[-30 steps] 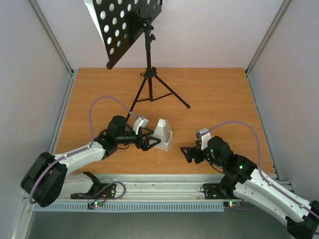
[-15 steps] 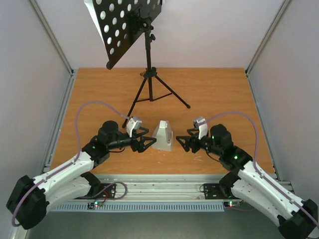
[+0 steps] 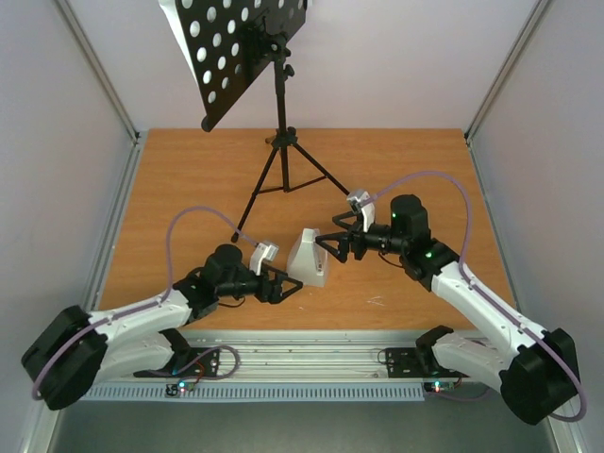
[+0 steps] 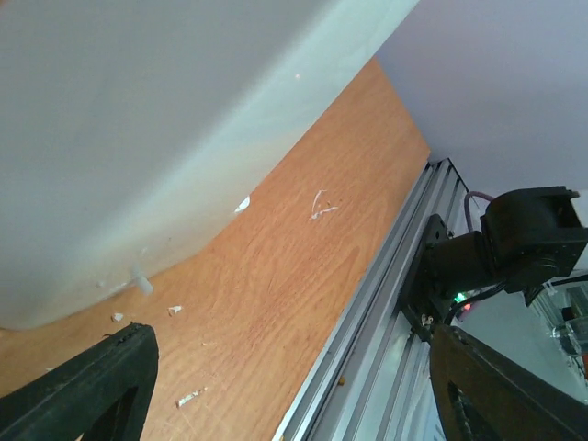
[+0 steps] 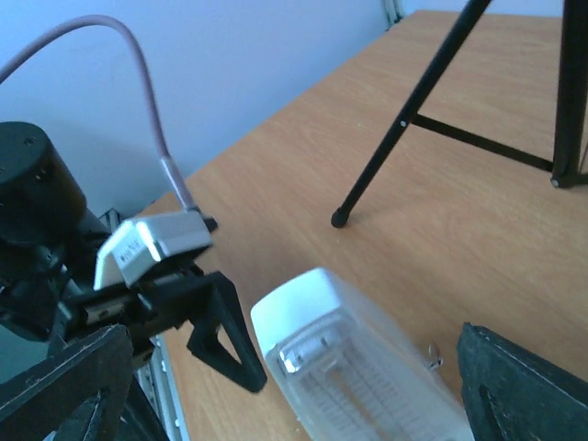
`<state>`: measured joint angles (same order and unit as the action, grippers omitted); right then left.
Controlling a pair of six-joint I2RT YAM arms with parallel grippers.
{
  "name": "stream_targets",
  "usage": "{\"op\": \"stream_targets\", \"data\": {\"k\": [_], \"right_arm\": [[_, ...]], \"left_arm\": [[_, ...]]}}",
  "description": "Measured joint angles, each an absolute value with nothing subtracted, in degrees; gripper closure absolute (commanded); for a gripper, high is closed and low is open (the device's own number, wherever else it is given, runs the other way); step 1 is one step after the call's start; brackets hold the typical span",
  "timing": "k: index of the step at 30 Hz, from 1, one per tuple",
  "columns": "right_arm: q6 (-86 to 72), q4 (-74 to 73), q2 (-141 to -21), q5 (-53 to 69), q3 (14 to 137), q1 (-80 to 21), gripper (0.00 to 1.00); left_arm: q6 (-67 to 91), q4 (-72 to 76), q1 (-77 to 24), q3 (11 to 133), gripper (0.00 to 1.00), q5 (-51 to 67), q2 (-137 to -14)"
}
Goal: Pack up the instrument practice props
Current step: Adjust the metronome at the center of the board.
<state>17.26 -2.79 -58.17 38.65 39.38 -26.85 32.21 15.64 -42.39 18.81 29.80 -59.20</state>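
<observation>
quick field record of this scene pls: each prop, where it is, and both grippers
stand: upright at the back of the table, tripod legs spread
sheet: white, on the stand's desk, only an edge shows
metronome: on the table, front middle, between the two grippers
left gripper: open, close to the metronome's near left side, not gripping it
right gripper: open, close to the metronome's right side, not gripping it
packed: nothing yet
</observation>
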Motion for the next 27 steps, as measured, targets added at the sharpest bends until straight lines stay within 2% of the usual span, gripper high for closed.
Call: {"op": "stream_targets", "data": {"k": [15, 27], "right_arm": [[25.28, -1.87, -70.52, 47.68, 44.01, -26.3, 0.08], [25.45, -2.17, -71.61, 50.28, 43.97, -26.3, 0.17]], "left_arm": [[37.3, 39.42, -43.55, 16.64, 0.25, 30.63, -84.25], [37.95, 45.3, -41.65, 15.84, 0.25, 27.81, -86.24]]}}
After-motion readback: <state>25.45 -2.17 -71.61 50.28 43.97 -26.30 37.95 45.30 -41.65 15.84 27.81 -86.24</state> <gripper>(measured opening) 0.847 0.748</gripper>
